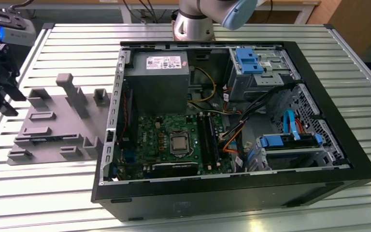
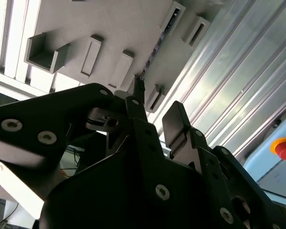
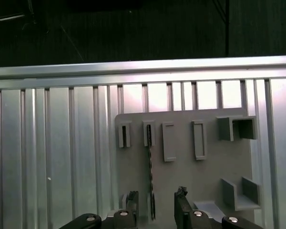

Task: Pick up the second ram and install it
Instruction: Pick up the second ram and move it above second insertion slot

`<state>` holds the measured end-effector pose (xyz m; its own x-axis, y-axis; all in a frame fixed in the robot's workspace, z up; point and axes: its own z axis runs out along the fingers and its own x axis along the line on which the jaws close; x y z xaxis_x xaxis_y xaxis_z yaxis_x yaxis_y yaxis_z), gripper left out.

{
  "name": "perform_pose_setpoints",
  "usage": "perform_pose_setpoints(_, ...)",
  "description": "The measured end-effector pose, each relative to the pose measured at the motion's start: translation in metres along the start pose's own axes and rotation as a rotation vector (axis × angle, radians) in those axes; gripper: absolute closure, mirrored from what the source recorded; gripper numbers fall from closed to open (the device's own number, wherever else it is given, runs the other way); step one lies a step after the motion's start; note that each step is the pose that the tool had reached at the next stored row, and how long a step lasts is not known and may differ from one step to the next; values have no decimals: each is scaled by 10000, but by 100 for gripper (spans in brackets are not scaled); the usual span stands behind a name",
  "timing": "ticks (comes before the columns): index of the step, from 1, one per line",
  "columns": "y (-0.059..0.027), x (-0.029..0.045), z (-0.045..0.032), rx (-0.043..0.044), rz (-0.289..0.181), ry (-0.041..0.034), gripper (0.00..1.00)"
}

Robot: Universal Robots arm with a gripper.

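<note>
The second ram (image 3: 150, 171) stands on edge in a slot of the grey holder plate (image 3: 205, 176), showing as a thin dark strip in both wrist views (image 2: 157, 43). My gripper (image 3: 156, 206) hovers above the holder, open, its two black fingers apart on either side of the strip's near end and not touching it. In the second wrist view the gripper (image 2: 157, 109) is seen from behind, with the fingertips (image 2: 138, 93) pointing at the holder. In the exterior view the gripper (image 1: 4, 101) hangs at the far left, above the holder (image 1: 56, 121), where a blue-green strip (image 1: 40, 139) lies in a slot.
An open computer case (image 1: 340, 145) fills the exterior view's right, with the motherboard (image 1: 163, 140) and its long black memory slots (image 1: 208, 140) inside. The holder has several raised grey blocks (image 1: 76, 92). The ribbed metal table (image 1: 56, 188) ends just beyond the holder. A red stop button (image 2: 285, 148) is nearby.
</note>
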<state>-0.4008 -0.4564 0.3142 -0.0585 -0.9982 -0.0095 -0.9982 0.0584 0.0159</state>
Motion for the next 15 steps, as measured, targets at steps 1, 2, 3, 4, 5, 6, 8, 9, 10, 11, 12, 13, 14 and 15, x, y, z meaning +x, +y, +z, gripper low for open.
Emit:
perform_pose_setpoints(1, 0, -1, 14, -1, 0, 3, 57)
perform_pose_setpoints(2, 0, -2, 34, 0, 0, 5, 57)
perform_pose_setpoints(3, -1, -2, 52, 0, 0, 6, 57)
perform_pose_setpoints(4, -1, -2, 69, -1, 0, 7, 57)
perform_pose_setpoints(5, -1, -1, 87, -1, 0, 8, 57)
perform_pose_setpoints(6, -1, -1, 105, -1, 0, 8, 57)
perform_pose_setpoints(8, -2, -1, 141, -1, 0, 8, 57)
perform_pose_setpoints(9, -3, -1, 161, 0, 0, 7, 57)
perform_pose_setpoints(10, -3, -1, 178, 0, 0, 7, 57)
perform_pose_setpoints(11, -3, -1, 190, 0, 0, 7, 57)
perform_pose_setpoints(12, -3, -1, 192, -1, 0, 8, 57)
perform_pose_setpoints(13, -3, 0, 192, -1, 0, 8, 57)
perform_pose_setpoints(14, -3, -1, 192, -2, 0, 9, 57)
perform_pose_setpoints(15, -3, -1, 192, -2, 0, 9, 57)
